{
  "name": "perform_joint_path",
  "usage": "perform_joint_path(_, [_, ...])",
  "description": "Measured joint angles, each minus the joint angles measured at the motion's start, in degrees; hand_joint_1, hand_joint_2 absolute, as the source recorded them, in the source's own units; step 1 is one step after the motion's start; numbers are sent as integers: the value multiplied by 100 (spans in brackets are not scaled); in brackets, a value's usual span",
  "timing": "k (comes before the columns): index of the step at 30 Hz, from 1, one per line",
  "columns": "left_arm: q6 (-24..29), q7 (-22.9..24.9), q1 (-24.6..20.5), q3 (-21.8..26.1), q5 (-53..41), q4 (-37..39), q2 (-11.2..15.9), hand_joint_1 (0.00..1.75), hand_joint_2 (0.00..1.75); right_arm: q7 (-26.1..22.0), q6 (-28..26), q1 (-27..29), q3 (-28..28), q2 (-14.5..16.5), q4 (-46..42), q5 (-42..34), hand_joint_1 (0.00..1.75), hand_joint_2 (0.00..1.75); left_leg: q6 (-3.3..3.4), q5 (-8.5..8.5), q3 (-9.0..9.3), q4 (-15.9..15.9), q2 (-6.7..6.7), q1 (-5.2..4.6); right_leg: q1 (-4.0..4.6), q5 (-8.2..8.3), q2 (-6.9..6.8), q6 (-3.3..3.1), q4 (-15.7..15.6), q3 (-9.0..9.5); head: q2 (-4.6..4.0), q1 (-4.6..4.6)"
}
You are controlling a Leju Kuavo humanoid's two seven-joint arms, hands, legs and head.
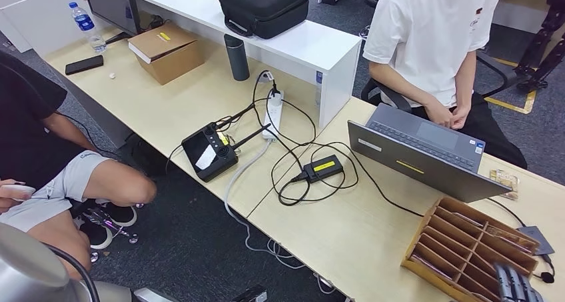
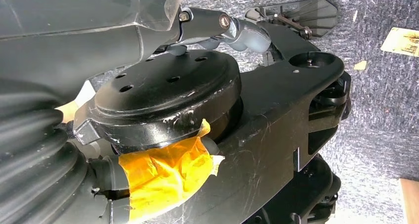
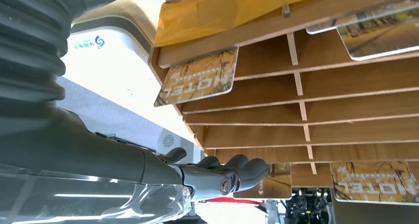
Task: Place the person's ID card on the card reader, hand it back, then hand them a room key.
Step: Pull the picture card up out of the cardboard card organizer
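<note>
Since the cards sit in the rack: room-key step seems still to be done (a judgement).
Key cards (image 3: 197, 83): several printed HOTEL, lying in slots of the wooden rack (image 1: 466, 245) on the table (image 1: 346, 235).
Right robot hand (image 3: 225, 172): beside the rack, fingers curled, holding nothing that I can make out.
Left robot hand (image 2: 222, 28): hanging over carpet, fingers curled, empty.
Next: pinch one card's free edge and draw it out toward the seated person (image 1: 433, 42).

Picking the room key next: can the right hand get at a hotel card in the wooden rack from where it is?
Probably yes: the right hand sits right at the wooden rack, fingers beside a hotel card poking from its slot, nothing between.
</note>
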Motion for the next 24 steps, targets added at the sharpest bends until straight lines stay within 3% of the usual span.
perform_joint_path(14, [0,0,1,0,15,1,0,0,175,-66,-5,17,-2,93,221,-70,0,175,0,0,0,0,0,0,0,0,0,0,0,0,0,-1])
perform_joint_path(18, [0,0,1,0,17,1,0,0,175,-75,-9,19,-3,110,261,-70,174,175,0,0,0,0,0,0,0,0,0,0,0,0,0,0])
perform_joint_path(24, [0,0,2,0,23,1,0,0,175,-119,-88,-7,-51,148,280,-80,175,175,0,0,2,0,2,0,0,0,2,0,0,2,0,0])
